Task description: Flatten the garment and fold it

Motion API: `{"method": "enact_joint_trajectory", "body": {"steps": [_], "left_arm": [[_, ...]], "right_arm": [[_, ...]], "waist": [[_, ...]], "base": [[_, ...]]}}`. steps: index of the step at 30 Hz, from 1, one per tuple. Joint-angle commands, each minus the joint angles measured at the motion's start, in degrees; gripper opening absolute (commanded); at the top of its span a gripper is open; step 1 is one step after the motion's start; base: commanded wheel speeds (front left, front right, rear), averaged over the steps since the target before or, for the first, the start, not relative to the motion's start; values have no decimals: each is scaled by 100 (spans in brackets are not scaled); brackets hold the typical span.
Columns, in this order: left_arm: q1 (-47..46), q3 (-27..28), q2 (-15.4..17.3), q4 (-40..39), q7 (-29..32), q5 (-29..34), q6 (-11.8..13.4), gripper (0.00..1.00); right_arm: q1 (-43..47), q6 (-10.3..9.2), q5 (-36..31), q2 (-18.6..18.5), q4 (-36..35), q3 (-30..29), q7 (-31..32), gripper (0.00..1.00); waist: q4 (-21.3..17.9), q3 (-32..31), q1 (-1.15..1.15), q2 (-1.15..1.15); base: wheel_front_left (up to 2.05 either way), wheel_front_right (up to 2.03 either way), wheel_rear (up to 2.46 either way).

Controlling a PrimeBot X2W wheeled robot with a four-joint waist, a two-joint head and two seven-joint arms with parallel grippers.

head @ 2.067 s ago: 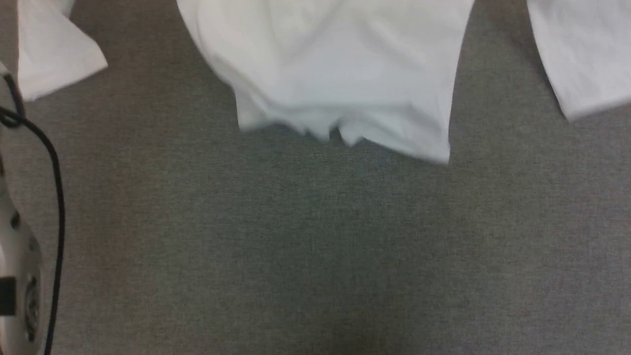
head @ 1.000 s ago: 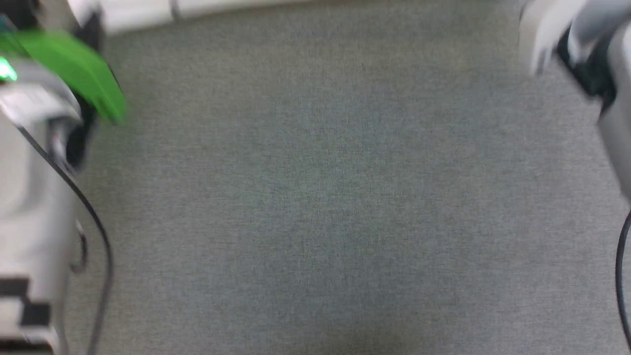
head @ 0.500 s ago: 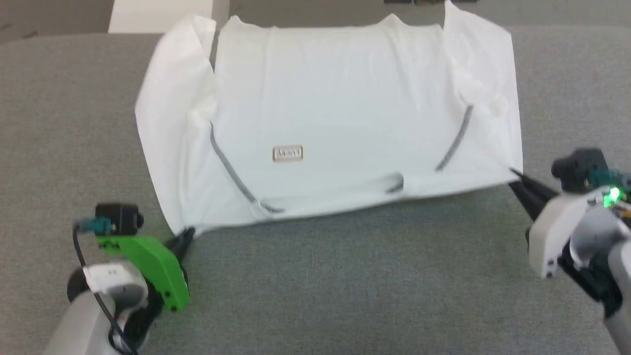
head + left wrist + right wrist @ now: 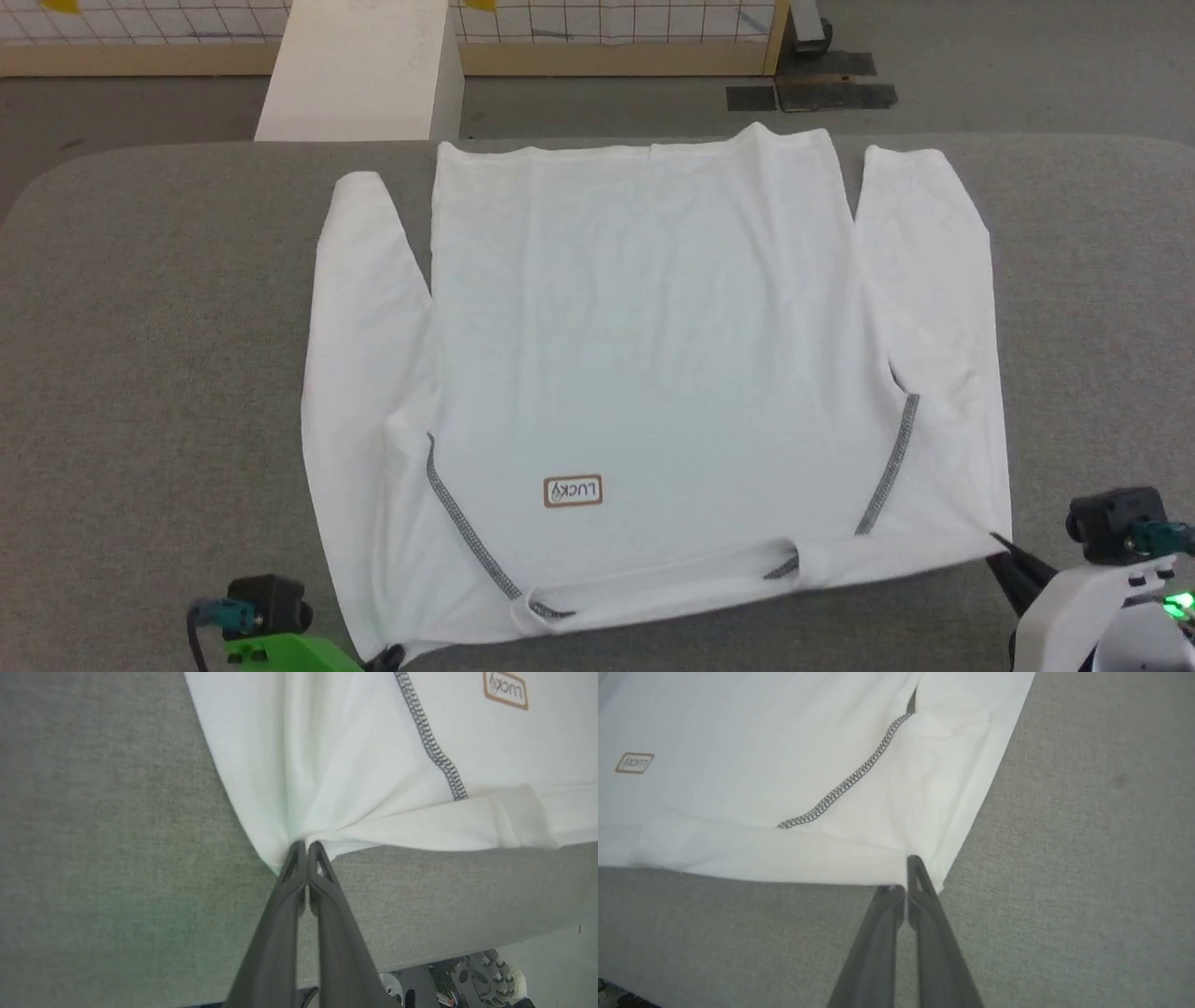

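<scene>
The garment (image 4: pixel 644 355), a white long-sleeved shirt with grey zigzag seams and a small orange tag (image 4: pixel 572 492), lies spread on the grey table, collar end nearest me and sleeves lying along its sides. My left gripper (image 4: pixel 385 657) is shut on the garment's near left corner (image 4: pixel 299 835), with fabric bunching into the tips (image 4: pixel 306 847). At the near right corner (image 4: pixel 920 849), my right gripper (image 4: pixel 997 543) is shut on the cloth, one fingertip (image 4: pixel 914 861) lying on top of the cloth.
The grey padded table (image 4: pixel 159 373) has bare room on both sides of the shirt and in front of it. A rigid white box (image 4: pixel 359 70) stands beyond the far edge, with a wooden-framed grid panel (image 4: pixel 616 28) behind it on the floor.
The head camera has swung up from the bare tabletop to the whole shirt. The garment has gone from hanging and bunched to spread flat, both grippers keeping hold of its near corners.
</scene>
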Motion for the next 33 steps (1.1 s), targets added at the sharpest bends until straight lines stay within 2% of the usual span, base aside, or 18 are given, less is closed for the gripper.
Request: {"method": "enact_joint_trajectory", "body": {"steps": [1,6,13,14,15,16,17,26,29,33], "left_arm": [[257,3,64,37,89,7,142,0],[431,-64,56,-68,136,69,282,0],[352,-174,-105,47,-53,84,196,0],[319,-162,-159,57,-157,85,183,10],[303,-145,-196,67,-226,76,180,80],[291,-133,-233,70,-295,62,164,100],[285,-127,-250,64,-332,50,145,100],[187,312,-463,-458,-1197,-118,-8,100],[-47,601,-477,-553,-1789,-9,-80,100],[-534,875,-319,-312,-2406,299,-158,100]], "right_arm": [[180,-58,-41,45,-38,-158,154,0],[553,-58,-106,253,11,-261,577,0],[540,-58,-136,405,568,-28,360,0],[529,-58,-92,428,651,4,313,0],[519,-58,-63,436,684,14,272,0],[510,-58,-46,423,691,36,198,36],[516,-58,-31,410,690,49,167,100],[829,-58,67,465,1,-347,-119,100],[804,-58,26,706,-388,-674,-454,100],[559,-58,-82,950,-722,-849,-1053,100]], "waist": [[33,-28,1,0],[59,-54,1,0],[46,-92,1,0],[42,-113,1,0],[37,-133,1,0],[32,-160,1,0],[30,-176,1,0],[1,-353,1,0],[-36,-324,1,0],[-136,-170,1,0]], "base": [[0,0,0],[0,0,0],[0,0,0],[0,0,0],[0,0,0],[0,0,0],[0,0,0],[0,0,0],[0,0,0],[0,0,0]]}}
